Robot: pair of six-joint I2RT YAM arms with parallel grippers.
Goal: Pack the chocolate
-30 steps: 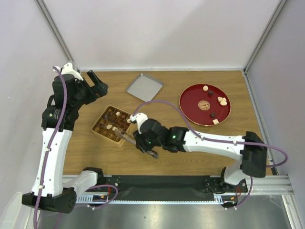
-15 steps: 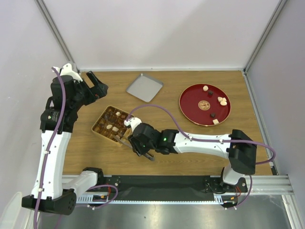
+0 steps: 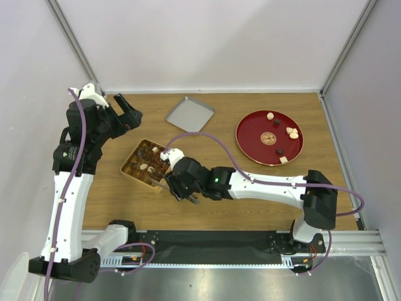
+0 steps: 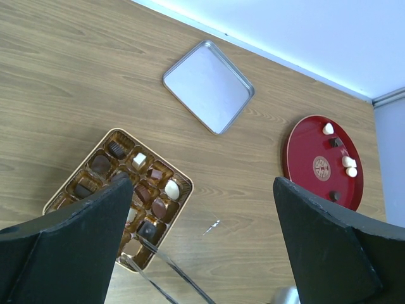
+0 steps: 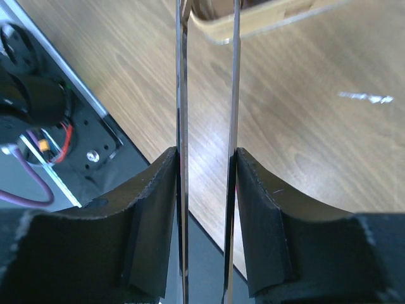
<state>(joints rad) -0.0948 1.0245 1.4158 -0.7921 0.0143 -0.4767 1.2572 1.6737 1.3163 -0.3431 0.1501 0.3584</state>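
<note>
The chocolate [image 3: 291, 132] sits in two places. A handful of loose cream and dark pieces lies on the red plate [image 3: 252, 143], well off to the outer side of the right fingers [image 5: 206, 171]. The rest fills compartments of the tan box [image 4: 79, 170], just ahead of those fingers. Each piece is squat, round or cube-like, so none shows a long axis or a facing worth naming at this size. The tongs [image 5: 181, 95] do have one: the two thin blades run straight out from between the right fingers toward the near corner of the box. Those fingers are squeezed onto the blades, holding them narrowed but not touching. The tips pass out of the wrist view, so I cannot tell whether a piece is pinched there. The left fingers [image 4: 199, 190] are spread wide and carry nothing, raised above the surface [image 3: 125, 200] with the box below and between them. This looks like the pick-up end of a carry. The next move probably calls for tightening the squeeze on a piece in the box, then swinging the tongs across to the plate.
</note>
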